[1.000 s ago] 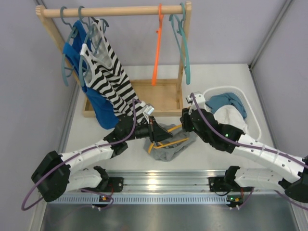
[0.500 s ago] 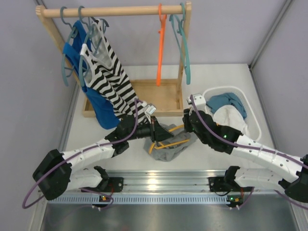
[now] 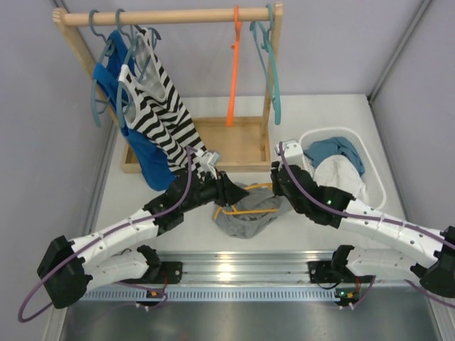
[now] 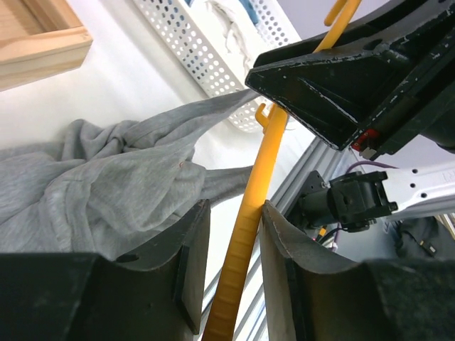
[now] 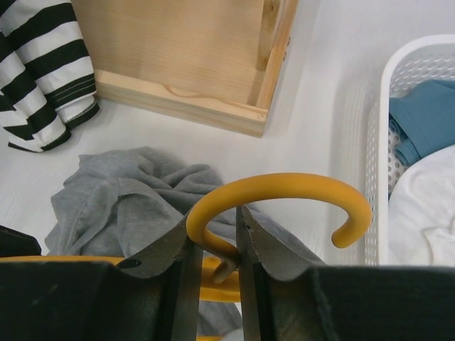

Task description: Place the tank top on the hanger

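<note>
The tank top [image 3: 242, 222] lies crumpled on the white table [image 3: 334, 114], just on the near side of the wooden base [image 3: 242, 145] of the clothes rack, close to it but apart from it. The hanger [image 3: 250, 211] is held above the grey fabric at the same place, with its hook turned to the side of the base. In the left wrist view one strap of the fabric lies on the table behind the yellow-orange bar. The right gripper [image 5: 213, 229] is pressed together on the neck of the hook, and the curve of the hook stands above its fingers [image 5: 178, 252], pointing toward the corner of the base. The left gripper [image 4: 231, 224] comes from the left of the base. Its fingers [image 4: 192, 256] stand apart with the bar of the hanger running between them; the bar is close against one finger and a gap shows to the other. A white basket [image 3: 378, 186] with blue and white clothes stands at the right of the base. Over the left part of the base hang a striped top [image 3: 160, 106] and a blue top [image 3: 146, 160].
</note>
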Controlling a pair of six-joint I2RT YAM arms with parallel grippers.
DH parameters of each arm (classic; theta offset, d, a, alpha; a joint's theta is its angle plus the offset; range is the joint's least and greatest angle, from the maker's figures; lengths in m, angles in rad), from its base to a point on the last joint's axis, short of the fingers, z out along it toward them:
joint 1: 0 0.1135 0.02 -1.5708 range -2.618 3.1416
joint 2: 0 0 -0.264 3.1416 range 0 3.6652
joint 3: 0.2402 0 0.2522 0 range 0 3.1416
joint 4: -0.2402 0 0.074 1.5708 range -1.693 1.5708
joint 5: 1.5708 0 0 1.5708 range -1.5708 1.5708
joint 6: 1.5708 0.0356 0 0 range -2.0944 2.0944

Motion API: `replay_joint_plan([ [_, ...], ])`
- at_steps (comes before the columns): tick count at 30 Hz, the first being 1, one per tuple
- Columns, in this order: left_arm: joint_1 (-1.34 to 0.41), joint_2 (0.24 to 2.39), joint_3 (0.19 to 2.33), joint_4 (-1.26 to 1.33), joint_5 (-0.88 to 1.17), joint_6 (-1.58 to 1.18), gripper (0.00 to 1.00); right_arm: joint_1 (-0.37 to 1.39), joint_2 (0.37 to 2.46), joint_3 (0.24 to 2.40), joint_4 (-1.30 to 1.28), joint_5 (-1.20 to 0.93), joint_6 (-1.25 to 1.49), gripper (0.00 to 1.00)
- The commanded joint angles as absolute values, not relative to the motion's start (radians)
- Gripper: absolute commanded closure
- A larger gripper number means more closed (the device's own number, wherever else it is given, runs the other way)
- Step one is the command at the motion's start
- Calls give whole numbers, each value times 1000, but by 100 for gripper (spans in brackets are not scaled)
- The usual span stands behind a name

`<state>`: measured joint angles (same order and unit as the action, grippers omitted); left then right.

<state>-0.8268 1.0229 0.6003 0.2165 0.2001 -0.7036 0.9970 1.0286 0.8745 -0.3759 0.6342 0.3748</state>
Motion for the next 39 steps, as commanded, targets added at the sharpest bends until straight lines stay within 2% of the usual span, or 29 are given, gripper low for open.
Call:
replay_joint_plan([
  [1, -790, 1017, 614, 35, -61, -706, 63, 1009, 1014, 874, -357, 722, 367, 100],
  [6, -790, 996, 580, 38, -45, -706, 62, 1017, 1019, 885, -377, 753, 362, 100],
  [10, -790, 960, 568, 90, -5, -686, 56, 1031, 1031, 896, -387, 779, 348, 100],
  [12, -792, 951, 574, 98, 29, -672, 50, 1038, 1038, 899, -391, 801, 342, 100],
  [15, -790, 940, 578, 124, 61, -661, 47, 1054, 1043, 899, -394, 819, 339, 100],
  [16, -790, 936, 580, 124, 63, -663, 40, 1058, 1043, 900, -391, 821, 337, 100],
  [18, -792, 928, 580, 133, 63, -663, 34, 1061, 1045, 899, -391, 822, 333, 100],
  [20, -792, 908, 578, 121, 22, -670, 33, 1068, 1043, 900, -396, 830, 325, 100],
  [22, -788, 881, 572, 120, 11, -672, 25, 1072, 1042, 900, -402, 836, 318, 100],
  [23, -788, 870, 572, 115, -33, -678, 25, 1072, 1040, 900, -406, 844, 316, 100],
  [30, -787, 793, 581, 39, -179, -712, 25, 1094, 1031, 904, -423, 864, 295, 100],
  [31, -787, 795, 586, -12, -199, -727, 27, 1098, 1028, 902, -422, 861, 288, 100],
  [33, -782, 817, 623, -105, -256, -739, 40, 1098, 1014, 900, -425, 861, 285, 100],
  [35, -784, 831, 640, -196, -261, -739, 47, 1100, 1002, 902, -433, 862, 288, 100],
  [39, -785, 834, 621, -235, -177, -703, 51, 1108, 988, 908, -443, 867, 291, 100],
])
